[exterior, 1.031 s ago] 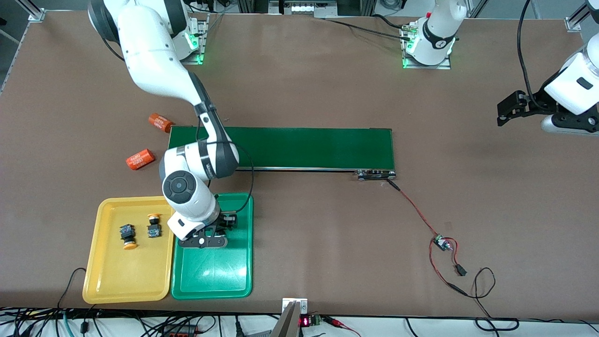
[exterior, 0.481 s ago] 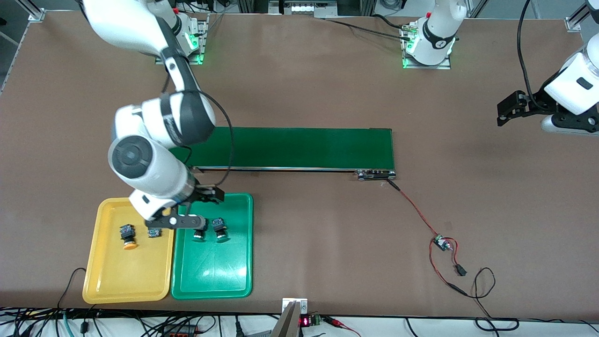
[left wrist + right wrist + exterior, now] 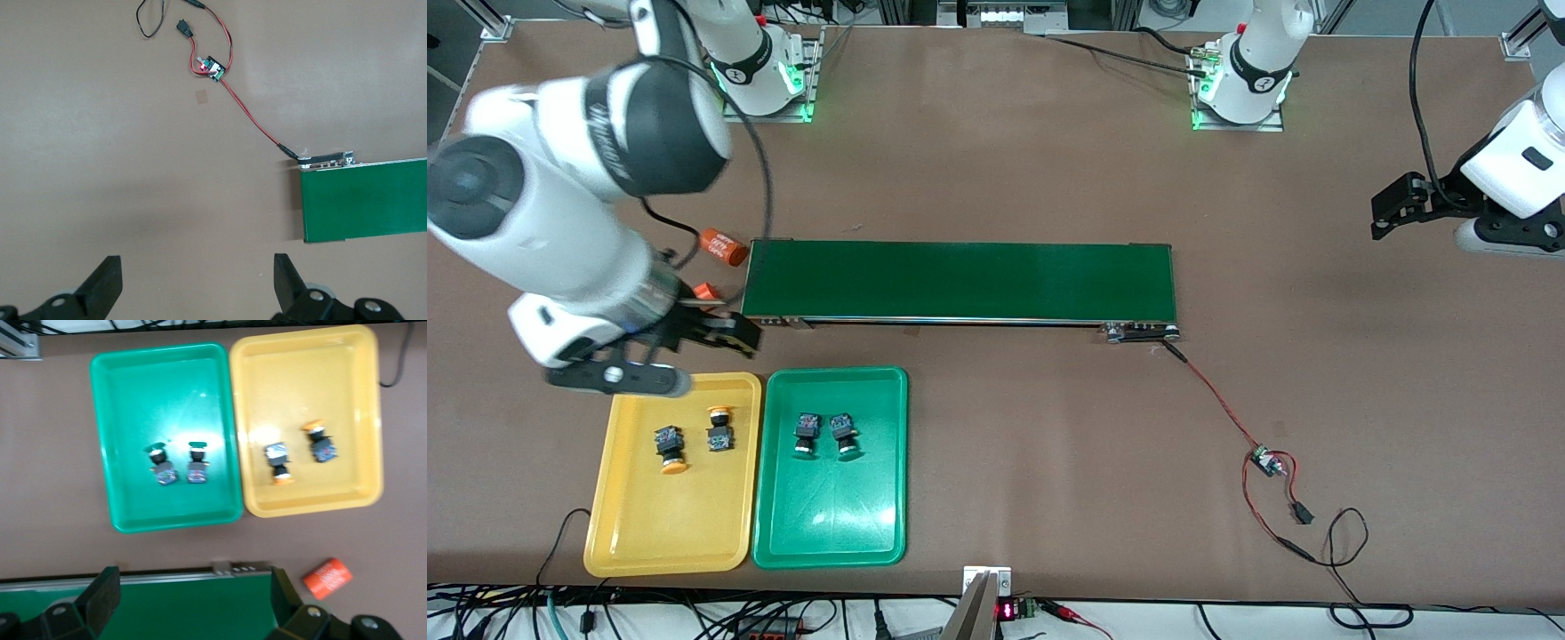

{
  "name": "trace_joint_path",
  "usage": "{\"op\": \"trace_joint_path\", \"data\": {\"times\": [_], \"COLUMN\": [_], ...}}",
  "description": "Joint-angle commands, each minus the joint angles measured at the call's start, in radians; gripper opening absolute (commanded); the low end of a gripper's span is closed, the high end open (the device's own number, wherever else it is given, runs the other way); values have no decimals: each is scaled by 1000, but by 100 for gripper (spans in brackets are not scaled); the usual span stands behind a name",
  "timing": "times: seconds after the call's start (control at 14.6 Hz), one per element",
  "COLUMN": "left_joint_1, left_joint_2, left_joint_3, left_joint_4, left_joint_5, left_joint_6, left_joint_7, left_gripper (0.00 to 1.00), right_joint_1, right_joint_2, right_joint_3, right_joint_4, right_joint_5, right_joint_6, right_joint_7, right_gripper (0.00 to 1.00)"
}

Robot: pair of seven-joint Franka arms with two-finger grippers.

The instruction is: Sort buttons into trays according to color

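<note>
Front view first: all four buttons are home, two yellow-capped buttons (image 3: 692,442) in the yellow tray (image 3: 640,542) and two green-capped buttons (image 3: 824,434) in the green tray (image 3: 831,542), the trays side by side at the right arm's end of the table. The right hand (image 3: 694,348) hangs wide and empty over the table just off the yellow tray's edge, between tray and conveyor belt (image 3: 960,280), an orange cylinder (image 3: 723,246) beside it. The left hand (image 3: 1392,209) waits well apart, open too. Left wrist view: only the belt's end (image 3: 363,208), red wiring and bare table. Right wrist view: both trays lie straight ahead of the open fingers (image 3: 100,597), each color matched; sorting looks finished.
</note>
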Motion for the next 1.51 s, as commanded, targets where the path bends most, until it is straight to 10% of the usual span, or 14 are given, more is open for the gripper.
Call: {"op": "trace_joint_path", "data": {"times": [0.0,0.34,0.82,1.44], "left_joint_1": [-2,-2,-2,-2], "left_joint_2": [12,14,14,14], "left_joint_3": [-1,-1,-1,-1], "left_joint_4": [31,31,31,31], "left_joint_5": [15,15,15,15], "left_joint_6": [-20,-20,-20,-20], "left_joint_7": [20,20,20,20], "left_gripper": [100,100,100,100], "right_joint_1": [-22,-176,-516,-513], "right_joint_2": [-58,-228,-392,-588], "right_joint_3": [-13,31,340,344], "right_joint_4": [-36,-294,-400,-608], "right_joint_5": [-20,-28,-84,-111], "right_joint_6": [-26,-8,14,10], "right_joint_7": [-67,-176,-257,-265], "right_gripper": [100,100,100,100]}}
